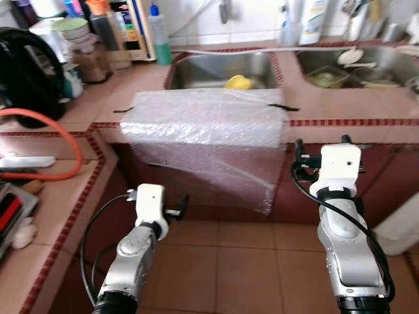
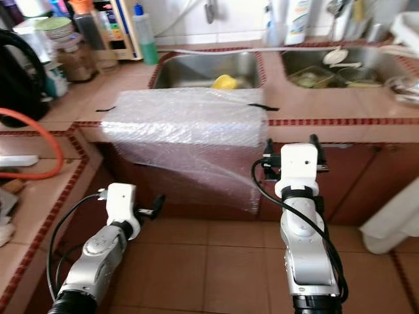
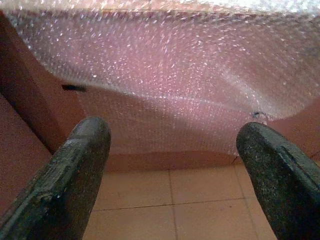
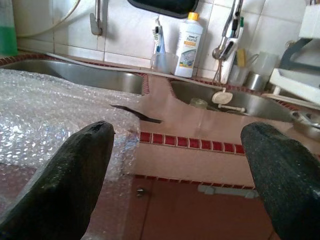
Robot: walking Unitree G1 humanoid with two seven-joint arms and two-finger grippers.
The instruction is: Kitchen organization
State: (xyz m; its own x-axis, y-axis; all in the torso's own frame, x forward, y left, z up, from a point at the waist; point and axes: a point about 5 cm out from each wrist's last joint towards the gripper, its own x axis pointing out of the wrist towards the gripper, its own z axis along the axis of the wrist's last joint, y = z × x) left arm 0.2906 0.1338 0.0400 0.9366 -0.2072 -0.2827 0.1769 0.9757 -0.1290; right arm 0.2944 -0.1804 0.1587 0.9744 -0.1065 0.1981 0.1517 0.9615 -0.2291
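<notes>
Facing counter, both pincers released, holding nothing. Left gripper low before cabinet; right gripper near counter edge. Bubble wrap draped over edge before 2 sinks, taped. Organizing barely begun, by my reckoning; dishes left in right sink.

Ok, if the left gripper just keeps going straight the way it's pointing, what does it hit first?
Most likely the hanging bubble wrap sheet. The left gripper, fingers open, points at the part draped over the counter edge, with the cabinet front behind it. Depth is unclear, but nothing else seems to lie between.
</notes>
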